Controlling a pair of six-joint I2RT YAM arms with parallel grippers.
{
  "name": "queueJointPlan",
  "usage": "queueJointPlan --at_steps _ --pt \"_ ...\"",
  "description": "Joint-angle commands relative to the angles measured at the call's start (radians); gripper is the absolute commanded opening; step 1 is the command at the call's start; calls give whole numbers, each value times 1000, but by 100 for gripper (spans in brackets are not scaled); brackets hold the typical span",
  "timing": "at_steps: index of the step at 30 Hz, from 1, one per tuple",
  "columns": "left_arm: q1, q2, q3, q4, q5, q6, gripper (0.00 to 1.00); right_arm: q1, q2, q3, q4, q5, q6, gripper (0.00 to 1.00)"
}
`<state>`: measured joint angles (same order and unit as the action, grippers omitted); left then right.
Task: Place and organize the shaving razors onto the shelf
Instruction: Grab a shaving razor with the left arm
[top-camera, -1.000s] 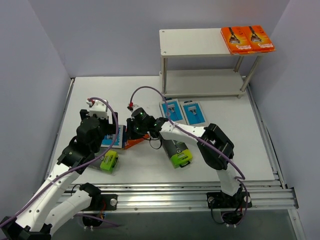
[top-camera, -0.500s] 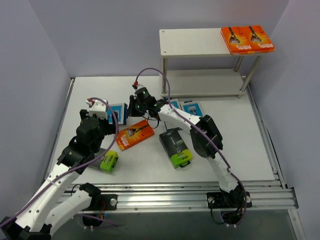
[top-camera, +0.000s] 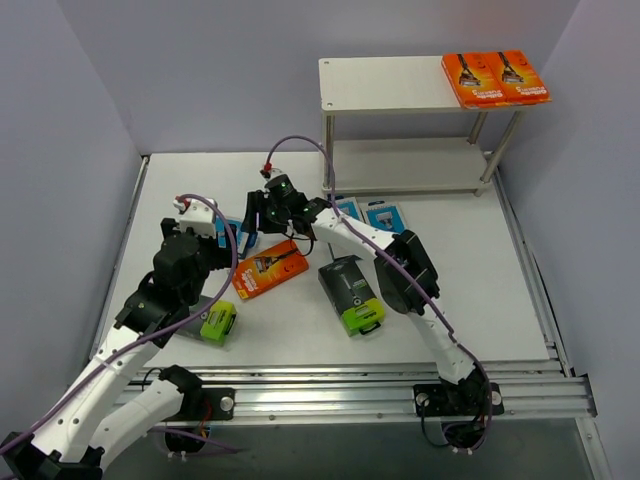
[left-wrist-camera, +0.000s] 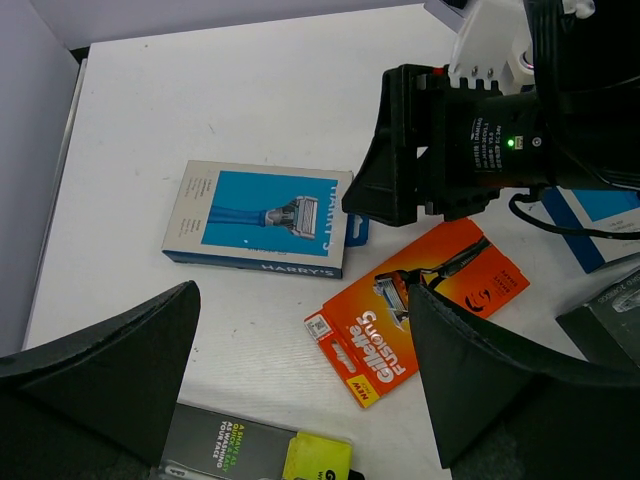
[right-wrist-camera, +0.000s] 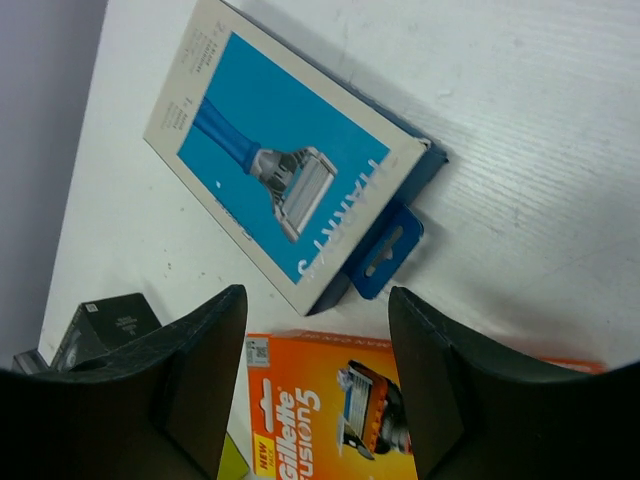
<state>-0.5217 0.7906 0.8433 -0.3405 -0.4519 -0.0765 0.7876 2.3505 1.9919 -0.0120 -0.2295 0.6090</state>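
Note:
The shelf stands at the back right with two orange razor packs on its top board. On the table lie an orange pack, a light blue pack, two more blue packs partly under the right arm, and two black-and-lime packs. My right gripper hangs open just above the blue pack's hang tab, holding nothing. My left gripper is wide open over bare table between the blue, orange and black packs.
The right arm's black wrist housing sits close to the far right of the blue pack. The shelf's lower board carries nothing. Grey walls close in on the left and right. A metal rail runs along the near edge.
My right gripper has left the orange pack, swung back over the blue pack, and opened from shut. The orange pack now lies uncovered. The left arm has stayed put.

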Motion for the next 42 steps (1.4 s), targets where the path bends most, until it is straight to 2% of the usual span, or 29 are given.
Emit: queueJointPlan --at_steps 1,10,14,17,18,19,22,24,32,33,36,42 --pt "3 4 5 21 18 -26 94 1 -120 -68 -5 28 -20 54" --pt "12 74 37 -25 65 -69 94 1 -370 -419 84 78 -29 54" --pt "26 148 60 -64 100 -152 94 1 -483 -565 99 125 -29 54" --pt "72 218 88 -101 191 -230 94 -4 -565 -658 109 137 -38 55" --pt "139 238 97 -112 235 -258 94 -4 -603 -679 110 142 -44 55" --pt "185 255 105 -124 360 -287 94 -5 -623 -697 109 144 -51 55" --pt "360 298 79 -92 609 -391 98 -22 -694 -768 107 151 -67 56" --pt "406 315 43 -72 662 -442 99 -39 -741 -817 110 148 -77 57" --pt "437 421 -23 -8 733 -537 100 -96 -853 -969 158 98 -80 57" --pt "437 436 -35 -2 739 -543 94 -102 -873 -982 164 91 -77 57" --pt "443 507 -52 29 756 -559 91 -131 -908 -1041 190 73 -74 58" --pt "465 582 -55 38 717 -545 89 -171 -961 -1113 221 53 -68 58"
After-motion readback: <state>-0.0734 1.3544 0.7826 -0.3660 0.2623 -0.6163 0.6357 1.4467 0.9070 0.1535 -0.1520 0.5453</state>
